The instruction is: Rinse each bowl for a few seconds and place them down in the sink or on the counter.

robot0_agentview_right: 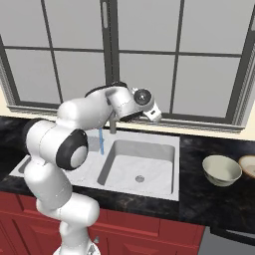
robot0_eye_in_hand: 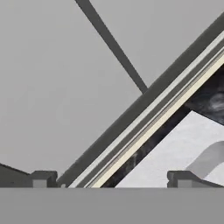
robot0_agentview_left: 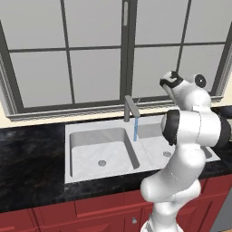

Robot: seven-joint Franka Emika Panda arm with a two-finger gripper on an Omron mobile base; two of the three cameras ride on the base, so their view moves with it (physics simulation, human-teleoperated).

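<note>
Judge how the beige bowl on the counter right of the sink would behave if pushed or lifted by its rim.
The bowl looks rigid and thin-walled, so probably light. Its rounded underside suggests it may rock or tip when lifted by one edge. On the polished counter it would likely slide.
</note>
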